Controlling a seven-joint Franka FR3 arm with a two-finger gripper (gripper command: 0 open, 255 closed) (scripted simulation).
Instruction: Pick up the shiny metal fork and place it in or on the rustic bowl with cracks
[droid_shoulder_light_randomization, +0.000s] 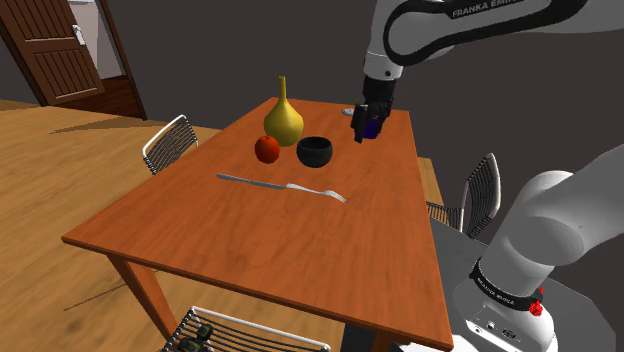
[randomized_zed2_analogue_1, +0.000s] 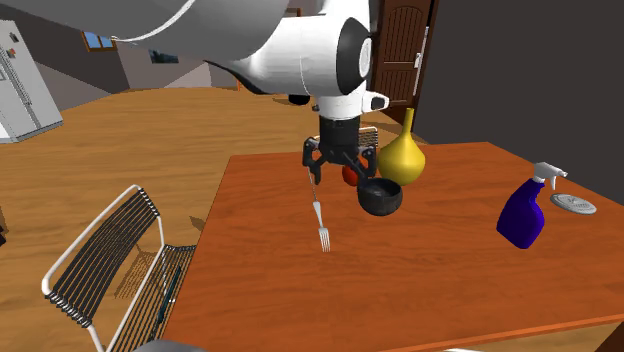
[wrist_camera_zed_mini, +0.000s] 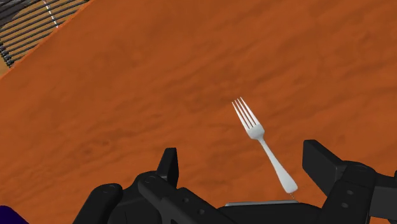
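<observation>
A shiny metal fork (droid_shoulder_light_randomization: 281, 186) lies flat near the middle of the wooden table (droid_shoulder_light_randomization: 230, 250). Its tines point toward the shoulder view's right. A small dark bowl (droid_shoulder_light_randomization: 314, 151) stands just behind it. My black gripper (droid_shoulder_light_randomization: 366, 126) hangs in the air above the middle part of the table, beside the bowl, and touches nothing. It is open. In the wrist view the fork (wrist_camera_zed_mini: 261, 138) lies on the table below, between the two spread fingers (wrist_camera_zed_mini: 169, 164) and nearer the other one. The second exterior view shows the gripper (randomized_zed2_analogue_1: 341, 166) above the fork (randomized_zed2_analogue_1: 319, 216) and beside the bowl (randomized_zed2_analogue_1: 380, 197).
A red apple (droid_shoulder_light_randomization: 267, 149) and a yellow gourd-shaped vase (droid_shoulder_light_randomization: 283, 118) stand beside the bowl. A blue spray bottle (randomized_zed2_analogue_1: 523, 212) and a grey disc (randomized_zed2_analogue_1: 573, 203) sit toward the table's far end. Wire chairs (droid_shoulder_light_randomization: 168, 142) stand around the table.
</observation>
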